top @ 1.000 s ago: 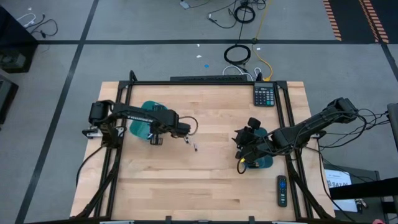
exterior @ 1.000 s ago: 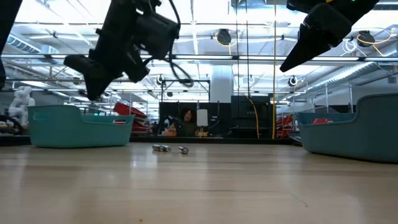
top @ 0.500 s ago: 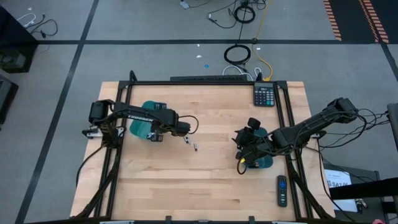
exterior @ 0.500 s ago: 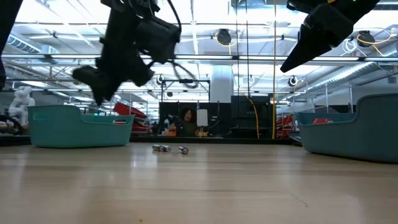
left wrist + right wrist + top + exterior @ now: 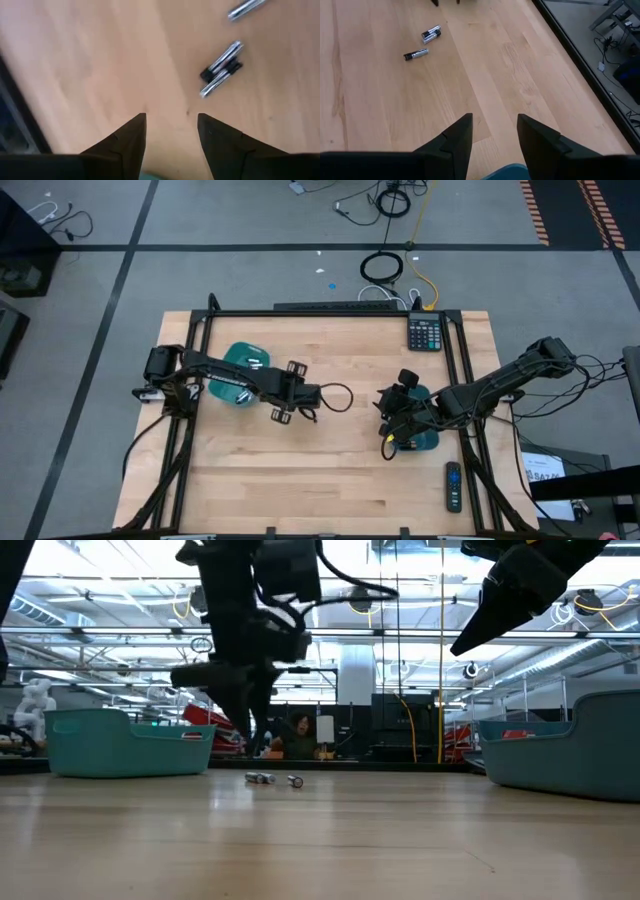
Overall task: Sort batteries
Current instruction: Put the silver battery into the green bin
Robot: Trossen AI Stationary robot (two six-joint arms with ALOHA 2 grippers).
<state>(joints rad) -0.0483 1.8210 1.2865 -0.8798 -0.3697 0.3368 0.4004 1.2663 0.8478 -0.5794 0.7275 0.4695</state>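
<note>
My job is not done yet. Three batteries (image 5: pixel 426 41) lie loose on the bare wood near the middle of the table (image 5: pixel 340 480). Two of them touch each other side by side, and one lies just beside them.

My left jaws (image 5: pixel 170 127) hang over the table, near those batteries. They are spread apart and hold nothing. I think the next thing is to go down and pick one up.

My right jaws (image 5: pixel 492 131) wait over the right teal tray (image 5: pixel 575 755). They are spread apart too, with nothing between them.

The left teal tray (image 5: pixel 228 385) has a few small pale things in it. I think they are batteries that are sorted already, but they are too tiny to be sure.

My right arm covers most of the right tray from above, so I cannot see what is in it. From low down, both tray walls hide their insides. I cannot tell which kind each loose battery is.
</note>
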